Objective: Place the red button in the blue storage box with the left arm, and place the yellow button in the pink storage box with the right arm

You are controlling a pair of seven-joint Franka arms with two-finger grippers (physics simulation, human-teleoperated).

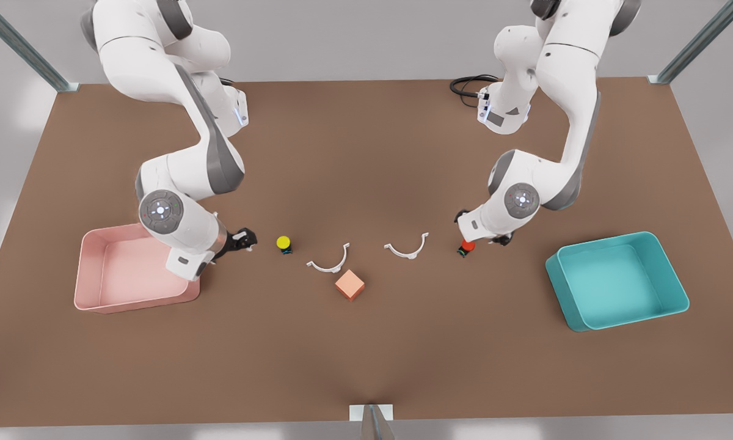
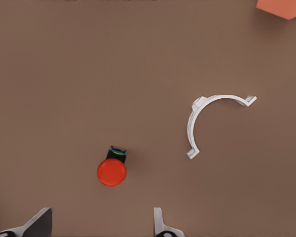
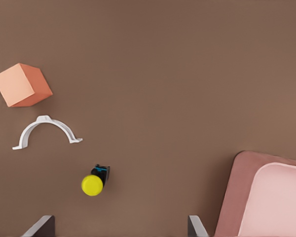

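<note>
red button [image 1: 467,247] ctr-right on table, under our left gripper [image 1: 477,239], fingers spread, empty | yellow button [image 1: 284,243] ctr-left, just right of our right gripper [image 1: 251,239], spread, empty

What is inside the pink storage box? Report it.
The pink storage box shows a bare pink floor. The right gripper's arm covers its corner nearest the yellow button, so that part cannot be checked.

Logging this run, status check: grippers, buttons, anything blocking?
Left gripper open over red button. Right gripper open, beside yellow button, nothing held. Both boxes empty; white clips and orange cube mid-table, off both paths.
</note>
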